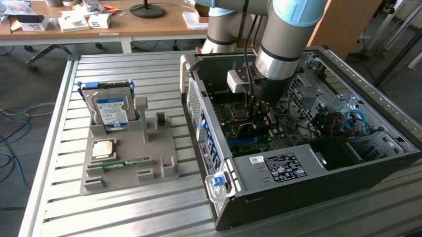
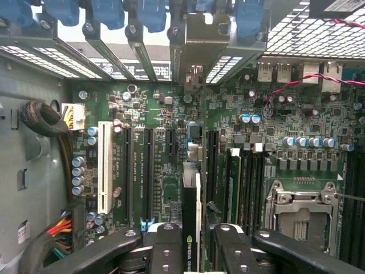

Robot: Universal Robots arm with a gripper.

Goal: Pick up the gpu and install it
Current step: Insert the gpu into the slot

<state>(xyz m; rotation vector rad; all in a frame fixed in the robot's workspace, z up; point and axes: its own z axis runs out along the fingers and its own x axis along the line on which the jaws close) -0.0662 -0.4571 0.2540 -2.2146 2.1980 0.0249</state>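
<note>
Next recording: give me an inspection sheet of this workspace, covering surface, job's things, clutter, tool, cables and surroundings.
Surface: slatted metal table carrying a grey fixture tray and an open computer case.
Job's things: gpu held edge-on above the motherboard slots.
Clutter: hard drive standing in the tray; memory stick lying in it.
Grippers: tool shut on the gpu, inside the case.
Cables: blue and red leads inside the case; blue cables on the floor.
Surroundings: wooden desks with boxes behind the table.

hard drive (image 1: 110, 112) upright in grey tray (image 1: 162, 164) | memory stick (image 1: 122, 162) lying flat in tray | slatted table (image 1: 132, 212) beneath
</note>
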